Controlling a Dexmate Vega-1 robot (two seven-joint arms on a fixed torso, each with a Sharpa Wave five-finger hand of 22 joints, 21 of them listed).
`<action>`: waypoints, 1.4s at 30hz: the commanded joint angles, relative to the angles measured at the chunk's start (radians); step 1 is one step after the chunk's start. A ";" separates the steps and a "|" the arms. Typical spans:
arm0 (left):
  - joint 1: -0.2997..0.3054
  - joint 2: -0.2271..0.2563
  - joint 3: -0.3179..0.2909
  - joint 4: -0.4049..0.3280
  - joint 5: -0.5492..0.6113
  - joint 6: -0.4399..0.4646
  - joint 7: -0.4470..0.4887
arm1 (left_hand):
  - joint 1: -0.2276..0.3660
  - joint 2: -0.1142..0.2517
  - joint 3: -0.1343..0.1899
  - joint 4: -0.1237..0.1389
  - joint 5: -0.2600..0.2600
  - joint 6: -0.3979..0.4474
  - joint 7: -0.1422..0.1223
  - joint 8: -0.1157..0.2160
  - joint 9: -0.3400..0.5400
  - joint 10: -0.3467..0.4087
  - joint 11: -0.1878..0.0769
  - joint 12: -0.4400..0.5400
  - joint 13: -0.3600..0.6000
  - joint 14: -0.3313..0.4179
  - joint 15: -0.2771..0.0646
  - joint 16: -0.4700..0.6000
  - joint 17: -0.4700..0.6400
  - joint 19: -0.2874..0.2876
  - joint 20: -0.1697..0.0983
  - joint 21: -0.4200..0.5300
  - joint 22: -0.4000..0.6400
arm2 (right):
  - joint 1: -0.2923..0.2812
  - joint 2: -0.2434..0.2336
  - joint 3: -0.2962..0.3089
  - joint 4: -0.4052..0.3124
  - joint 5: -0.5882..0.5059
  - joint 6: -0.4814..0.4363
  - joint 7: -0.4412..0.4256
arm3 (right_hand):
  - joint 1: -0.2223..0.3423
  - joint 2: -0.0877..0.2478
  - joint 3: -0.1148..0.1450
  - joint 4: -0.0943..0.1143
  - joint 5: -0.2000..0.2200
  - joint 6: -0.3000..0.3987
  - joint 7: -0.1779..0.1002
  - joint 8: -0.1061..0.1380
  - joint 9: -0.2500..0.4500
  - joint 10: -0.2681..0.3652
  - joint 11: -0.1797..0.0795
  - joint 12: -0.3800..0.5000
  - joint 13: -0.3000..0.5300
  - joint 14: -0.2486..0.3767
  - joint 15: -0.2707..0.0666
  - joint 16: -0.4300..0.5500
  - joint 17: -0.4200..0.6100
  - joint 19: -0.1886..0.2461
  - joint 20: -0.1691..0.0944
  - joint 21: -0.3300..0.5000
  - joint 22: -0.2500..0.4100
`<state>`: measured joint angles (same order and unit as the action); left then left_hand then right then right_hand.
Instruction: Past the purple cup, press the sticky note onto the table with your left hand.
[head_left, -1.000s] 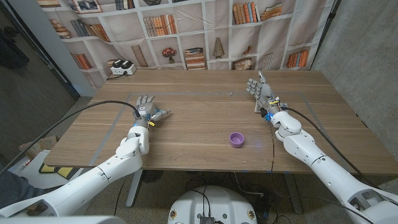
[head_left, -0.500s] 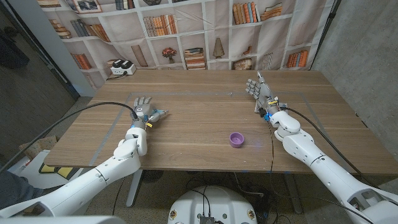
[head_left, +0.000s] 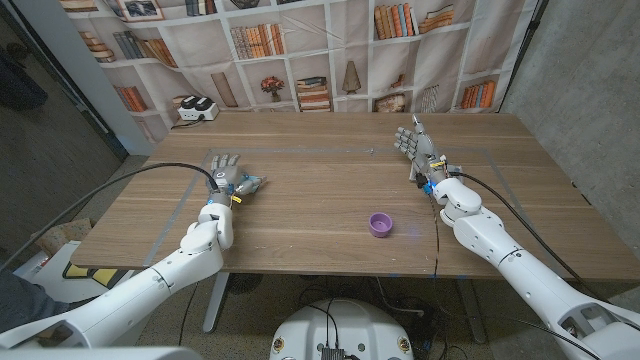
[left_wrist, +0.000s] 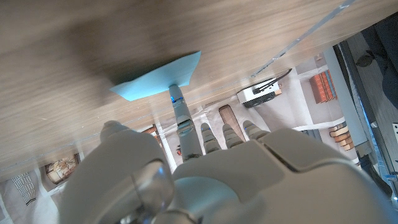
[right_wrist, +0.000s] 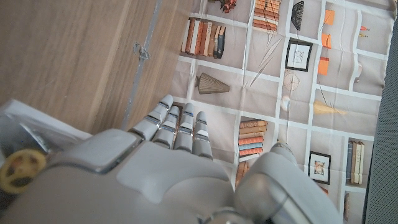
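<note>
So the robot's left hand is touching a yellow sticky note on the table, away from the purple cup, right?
Not quite: the sticky note is light blue, not yellow, as the left wrist view shows. The left hand does touch it with a fingertip, away from the purple cup.

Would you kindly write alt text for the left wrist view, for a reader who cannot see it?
Seen from behind the robot's left hand, one of its fingers reaches to the edge of a light blue sticky note lying on the wooden table. The picture is upside down, so a bookshelf-printed backdrop appears below the table's far edge.
</note>
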<state>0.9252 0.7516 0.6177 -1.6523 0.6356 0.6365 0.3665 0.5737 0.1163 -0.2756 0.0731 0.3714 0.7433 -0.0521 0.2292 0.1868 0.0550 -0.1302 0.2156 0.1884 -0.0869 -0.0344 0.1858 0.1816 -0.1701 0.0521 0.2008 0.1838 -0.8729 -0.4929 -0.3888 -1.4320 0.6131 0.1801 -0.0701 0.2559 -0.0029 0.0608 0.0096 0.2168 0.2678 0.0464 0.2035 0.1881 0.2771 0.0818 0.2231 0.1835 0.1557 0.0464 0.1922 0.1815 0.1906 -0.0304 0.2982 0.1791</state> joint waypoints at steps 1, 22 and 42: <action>-0.017 -0.001 0.011 0.024 0.008 0.000 -0.008 | 0.007 0.002 -0.006 0.001 -0.002 -0.002 0.000 -0.001 -0.001 0.003 -0.002 -0.002 0.002 0.002 -0.052 0.006 0.003 -0.009 -0.009 0.007 0.005 | -0.005 -0.003 0.002 -0.008 0.000 -0.009 -0.011 | -0.008 0.005 -0.005 0.001 -0.005 0.008 -0.002 -0.004 0.005 0.004 0.000 -0.005 0.004 0.005 -0.001 -0.003 0.003 0.008 -0.004 -0.005 0.004; -0.036 0.015 0.038 0.044 0.062 0.054 -0.034 | 0.011 0.005 -0.007 0.001 -0.003 -0.003 -0.002 -0.007 0.000 0.003 -0.002 -0.003 0.002 0.006 -0.053 0.007 0.003 -0.010 -0.008 0.007 0.005 | -0.001 -0.008 0.006 -0.016 0.002 -0.025 -0.020 | -0.008 0.007 -0.007 0.000 -0.005 0.010 -0.001 -0.003 0.005 0.005 0.000 -0.005 0.004 0.005 0.000 -0.003 0.003 0.009 -0.002 -0.012 0.004; -0.005 0.044 0.013 0.020 0.066 0.087 -0.030 | 0.016 0.007 -0.009 0.002 -0.004 0.005 -0.004 -0.010 0.000 0.013 -0.004 0.000 0.003 0.014 -0.057 0.008 0.003 -0.008 -0.009 0.008 0.005 | 0.025 0.001 -0.008 -0.002 -0.006 -0.036 -0.015 | -0.008 0.008 -0.009 -0.001 -0.005 0.010 -0.002 -0.004 0.005 0.004 0.000 -0.005 0.004 0.005 0.001 -0.003 0.003 0.011 -0.002 -0.017 0.005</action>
<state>0.9050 0.7825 0.6460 -1.6207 0.7004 0.7108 0.3306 0.5804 0.1229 -0.2756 0.0732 0.3714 0.7366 -0.0593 0.2197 0.1834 0.0656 -0.1302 0.2156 0.1884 -0.0749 -0.0355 0.1858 0.1816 -0.1701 0.0521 0.2008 0.1838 -0.8651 -0.5006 -0.3865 -1.4491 0.6122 0.1477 -0.0923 0.2508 0.0022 0.0566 0.0054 0.2168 0.2677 0.0464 0.1994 0.1881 0.2771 0.0818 0.2182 0.1835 0.1557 0.0464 0.1922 0.1817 0.1905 -0.0304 0.2846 0.1790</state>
